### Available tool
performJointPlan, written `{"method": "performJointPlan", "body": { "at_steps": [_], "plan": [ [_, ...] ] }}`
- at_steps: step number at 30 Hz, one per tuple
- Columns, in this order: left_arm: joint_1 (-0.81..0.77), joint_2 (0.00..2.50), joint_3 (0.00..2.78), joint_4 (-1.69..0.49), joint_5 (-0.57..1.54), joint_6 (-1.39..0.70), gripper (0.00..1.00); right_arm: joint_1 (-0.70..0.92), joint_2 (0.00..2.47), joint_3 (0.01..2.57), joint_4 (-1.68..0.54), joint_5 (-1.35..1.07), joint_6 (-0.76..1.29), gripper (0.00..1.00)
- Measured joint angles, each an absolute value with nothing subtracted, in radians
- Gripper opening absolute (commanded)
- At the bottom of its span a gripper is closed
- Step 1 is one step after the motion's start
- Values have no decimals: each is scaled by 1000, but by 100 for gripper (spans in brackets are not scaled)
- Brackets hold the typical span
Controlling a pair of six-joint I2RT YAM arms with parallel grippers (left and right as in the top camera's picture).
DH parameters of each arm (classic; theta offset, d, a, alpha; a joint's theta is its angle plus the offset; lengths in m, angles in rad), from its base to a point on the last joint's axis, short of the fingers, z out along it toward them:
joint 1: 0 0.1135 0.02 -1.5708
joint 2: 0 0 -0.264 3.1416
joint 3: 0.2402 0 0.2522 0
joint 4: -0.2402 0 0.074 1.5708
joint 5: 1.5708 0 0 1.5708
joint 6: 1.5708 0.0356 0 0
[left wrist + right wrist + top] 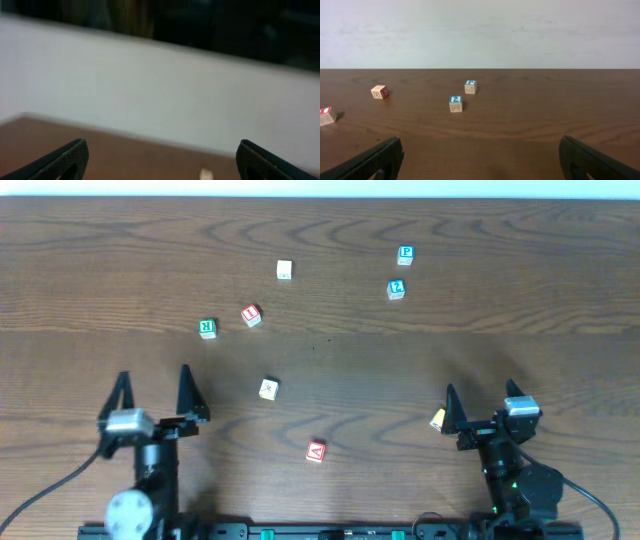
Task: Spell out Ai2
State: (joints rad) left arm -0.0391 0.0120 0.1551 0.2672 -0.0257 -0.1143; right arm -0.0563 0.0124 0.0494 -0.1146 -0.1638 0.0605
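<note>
Blocks with letters lie spread out on the brown table (560,240). The red A block (316,451) sits near the front, about halfway between the two arms, and nothing touches it. The blue 2 block (396,289) is far back on the right side, and its mark looks like a 2 from above. The other blue block (405,254) sits just behind it. The small red block (250,314) is back and a bit left of the middle, but its letter is too small to read for sure. The green block (207,327) is near it, on its left. The far pale block (284,270) is farther back than the small red block. The near pale block (268,388) is closer to the front, up and left of the red A block. The yellow block (438,418) is just beside the outer side of one finger of the right gripper (482,402), not between the fingers. I cannot tell if it touches. The right gripper has its jaws spread wide and holds nothing. The left gripper (155,388) is at the front left, well apart from every block, with its jaws spread wide too and nothing in them.
</note>
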Motion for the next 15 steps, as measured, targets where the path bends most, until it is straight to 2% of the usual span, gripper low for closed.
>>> {"method": "performJointPlan", "body": {
  "at_steps": [3,5,7,9,11,15],
  "plan": [
    [-39,20,346,265,-8,-70,95,-56,13,42,-39,-141,62,99],
    [-39,40,484,212,25,-13,95,-56,13,35,87,-133,84,99],
    [-39,93,647,96,65,45,95,-56,14,36,273,-145,116,99],
    [-39,160,775,18,91,74,95,-56,10,67,340,-150,137,99],
    [-39,244,920,-49,118,91,95,-56,13,148,308,-145,153,99],
    [-39,406,1211,-184,150,113,95,-56,42,415,102,-84,167,99]
  ]
}}
